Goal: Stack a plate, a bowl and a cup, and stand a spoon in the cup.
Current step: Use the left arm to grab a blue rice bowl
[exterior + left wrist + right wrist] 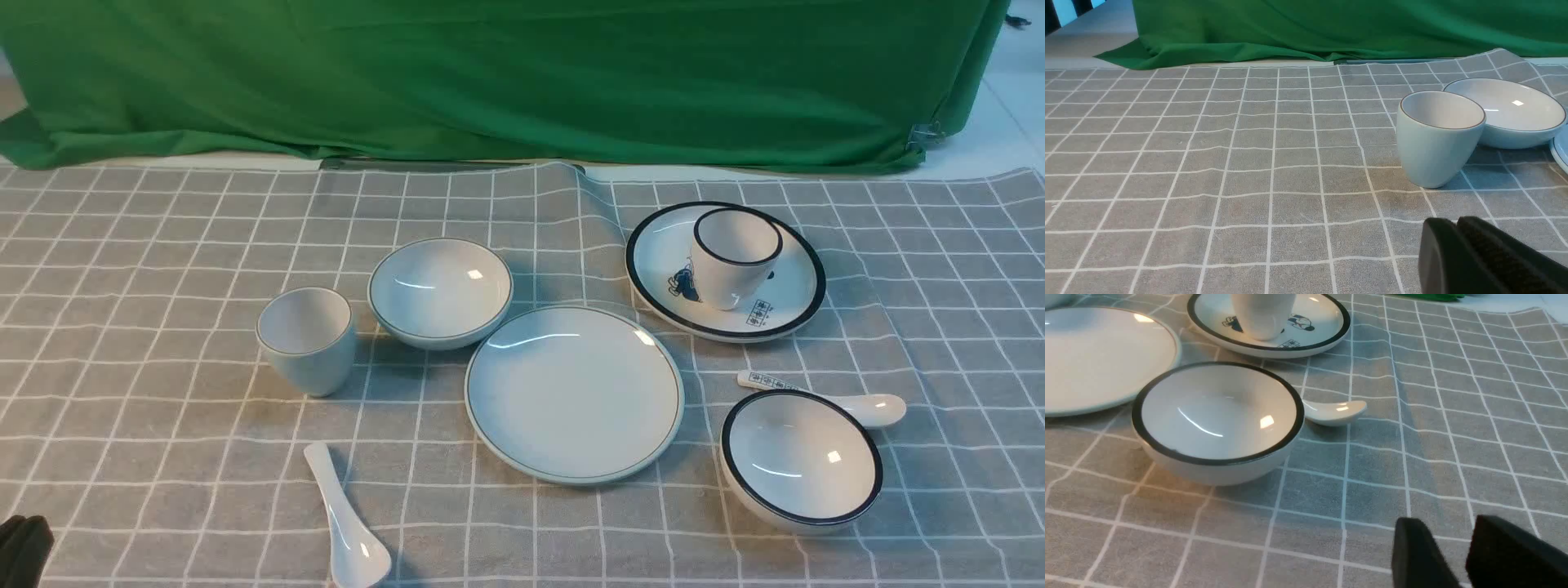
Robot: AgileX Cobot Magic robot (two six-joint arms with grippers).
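Observation:
The pale plate [574, 392] lies flat at the middle of the checked cloth, its edge also showing in the left wrist view [1560, 149]. Behind it to the left sits the pale bowl [440, 292], and left of that the handleless cup [307, 339] stands upright. The plain white spoon [347, 523] lies near the front edge, bowl end toward me. My left gripper [1455, 222] is shut and empty, well above the cloth, short of the cup [1437, 139] and bowl [1506, 112]. My right gripper [1447, 526] is open and empty, well above the cloth at the front right.
A black-rimmed plate [796, 278] at the back right carries a black-rimmed cup [735, 257]. A black-rimmed bowl [800, 461] stands front right, with a marked spoon [865, 407] behind it. A green cloth [490, 73] hangs along the back.

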